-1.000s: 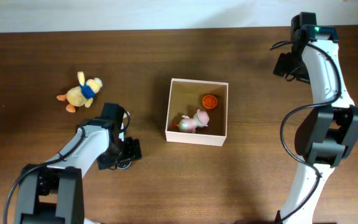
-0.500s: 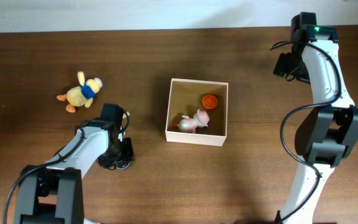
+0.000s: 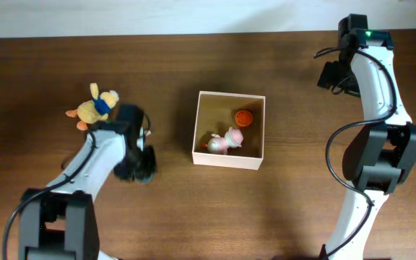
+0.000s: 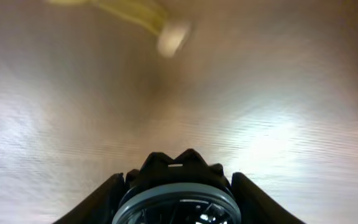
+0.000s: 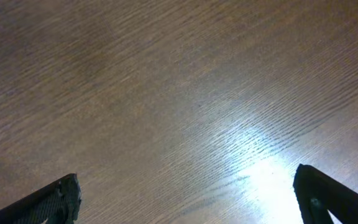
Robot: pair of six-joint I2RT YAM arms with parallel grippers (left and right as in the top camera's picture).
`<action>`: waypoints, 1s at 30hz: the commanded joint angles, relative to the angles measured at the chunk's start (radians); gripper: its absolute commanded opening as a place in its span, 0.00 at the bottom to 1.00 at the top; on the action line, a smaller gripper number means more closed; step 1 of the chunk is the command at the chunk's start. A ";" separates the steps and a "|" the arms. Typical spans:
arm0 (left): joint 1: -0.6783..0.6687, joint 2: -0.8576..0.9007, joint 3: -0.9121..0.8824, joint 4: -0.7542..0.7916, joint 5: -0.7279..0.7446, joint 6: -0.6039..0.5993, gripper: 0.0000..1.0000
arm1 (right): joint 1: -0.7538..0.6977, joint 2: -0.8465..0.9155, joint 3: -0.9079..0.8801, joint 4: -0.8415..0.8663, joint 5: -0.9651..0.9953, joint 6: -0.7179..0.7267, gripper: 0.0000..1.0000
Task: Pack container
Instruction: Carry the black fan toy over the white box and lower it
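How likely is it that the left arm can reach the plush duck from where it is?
Probably yes: the plush duck lies in the open close to the left claw, with nothing between them. But the claw seems shut on a dark round object, so it couldn't grasp the duck yet.

The right hand hangs over a dark brown, wood-grained worktop, its two black fingers spread wide apart, with a bright glare just ahead of the right-side finger.
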 commanded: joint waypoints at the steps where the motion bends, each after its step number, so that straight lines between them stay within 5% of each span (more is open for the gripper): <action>1: -0.001 0.000 0.155 -0.032 0.008 0.053 0.41 | -0.003 0.002 0.001 0.001 0.002 0.016 0.99; 11: -0.026 0.000 0.494 -0.031 -0.002 0.056 0.37 | -0.003 0.002 0.001 0.001 0.002 0.016 0.99; 30: -0.405 0.141 0.514 0.137 -0.124 0.087 0.36 | -0.003 0.002 0.001 0.001 0.002 0.016 0.99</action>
